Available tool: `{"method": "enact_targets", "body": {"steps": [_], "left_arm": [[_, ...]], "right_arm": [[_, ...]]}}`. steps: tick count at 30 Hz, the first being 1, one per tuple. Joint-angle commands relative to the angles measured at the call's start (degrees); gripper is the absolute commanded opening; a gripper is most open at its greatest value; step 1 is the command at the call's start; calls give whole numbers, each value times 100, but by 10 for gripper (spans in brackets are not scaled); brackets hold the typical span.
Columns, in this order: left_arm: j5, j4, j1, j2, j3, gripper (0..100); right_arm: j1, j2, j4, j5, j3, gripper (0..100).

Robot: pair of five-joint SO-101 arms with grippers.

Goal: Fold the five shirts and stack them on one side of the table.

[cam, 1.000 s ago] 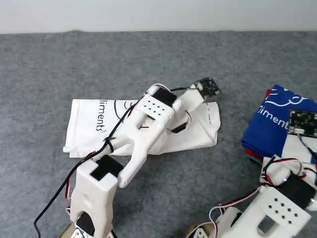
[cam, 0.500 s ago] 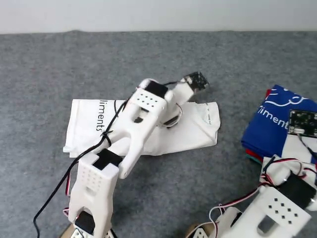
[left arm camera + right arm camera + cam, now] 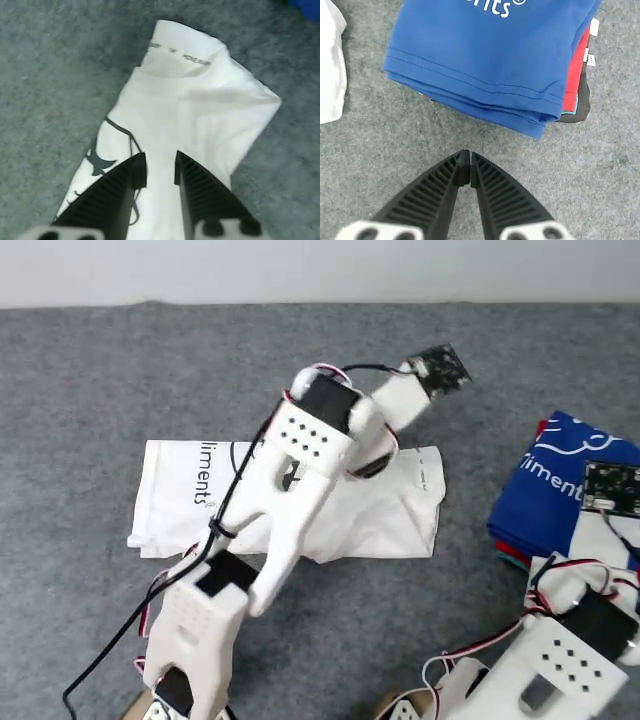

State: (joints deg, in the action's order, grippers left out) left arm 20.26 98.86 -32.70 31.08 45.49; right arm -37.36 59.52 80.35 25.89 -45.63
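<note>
Though the left arm (image 3: pixel 300 470) covers its middle, white shirt (image 3: pixel 180 490) seems folded.

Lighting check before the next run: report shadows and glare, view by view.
High view: even light, no glare, faint shadow under the left arm on the white shirt. Left wrist view: soft grey shadows in its folds. Right wrist view: dark shadow under the blue shirt edge.

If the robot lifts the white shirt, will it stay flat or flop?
Probably floppy: the white shirt is thin cloth, wrinkled where it's folded. Pinched at one spot, it would likely droop and unfold. It looks light, so pushing probably bunches it.
</note>
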Motion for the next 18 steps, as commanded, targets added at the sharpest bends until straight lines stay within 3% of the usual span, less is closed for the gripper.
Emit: {"method": "enact_targets", "body": {"steps": [1, 6, 9, 18], "left_arm": [[-79, 176, -527, -756, -1077, 89], [-35, 123, -1037, -1187, -2923, 6], [-35, -149, -1055, -1187, -3714, 6], [580, -1442, 105, -1073, -4497, 6]], "right_arm": [[-40, 110, -4, 62, 369, 11], [-48, 84, -40, 62, 369, 11], [-40, 75, -48, 62, 369, 11], [-40, 75, -48, 62, 369, 11]]}}
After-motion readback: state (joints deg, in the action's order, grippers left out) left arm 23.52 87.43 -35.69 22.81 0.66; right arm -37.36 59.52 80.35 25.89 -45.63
